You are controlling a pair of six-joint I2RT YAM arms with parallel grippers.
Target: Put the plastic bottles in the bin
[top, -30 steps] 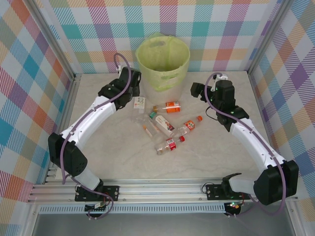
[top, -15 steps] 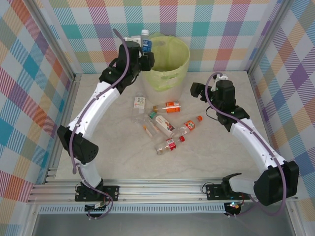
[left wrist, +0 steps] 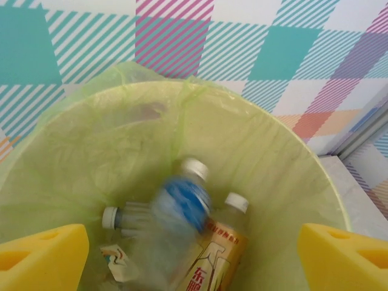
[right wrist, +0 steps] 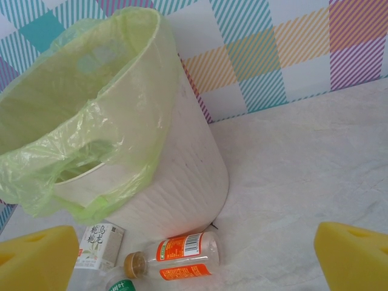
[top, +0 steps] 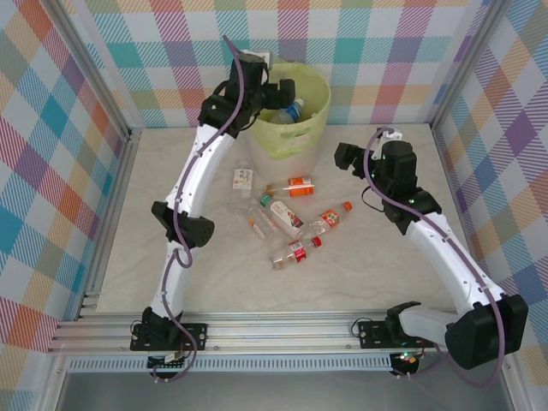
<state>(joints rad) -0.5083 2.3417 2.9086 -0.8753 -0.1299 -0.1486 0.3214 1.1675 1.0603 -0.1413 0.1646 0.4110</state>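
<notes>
My left gripper (top: pixel 285 89) hangs open over the bin (top: pixel 300 137), a cream bucket lined with a yellow-green bag. In the left wrist view its yellow pads (left wrist: pixel 41 257) stand wide apart. A blue-labelled bottle (left wrist: pixel 180 212) shows blurred between and below them, touching neither pad. It is inside the bin (left wrist: pixel 273 157), above an orange-labelled bottle (left wrist: pixel 213 257) and a clear white-capped bottle (left wrist: pixel 124 217). Several more bottles lie on the table, among them an orange-labelled one (top: pixel 298 182) and a red-labelled one (top: pixel 330 217). My right gripper (top: pixel 344 157) is open right of the bin, with nothing in it.
In the right wrist view the bin wall (right wrist: pixel 176 163) stands close ahead. An orange-labelled bottle (right wrist: pixel 182 257) and a white-labelled bottle (right wrist: pixel 100 245) lie at its foot. Checked walls close in the marble table (top: pixel 402 282) at the back and sides.
My left arm lifted the blue-labelled bottle from the table to above the bin. The gripper then opened, and the bottle is dropping in. The right arm barely shifted.
</notes>
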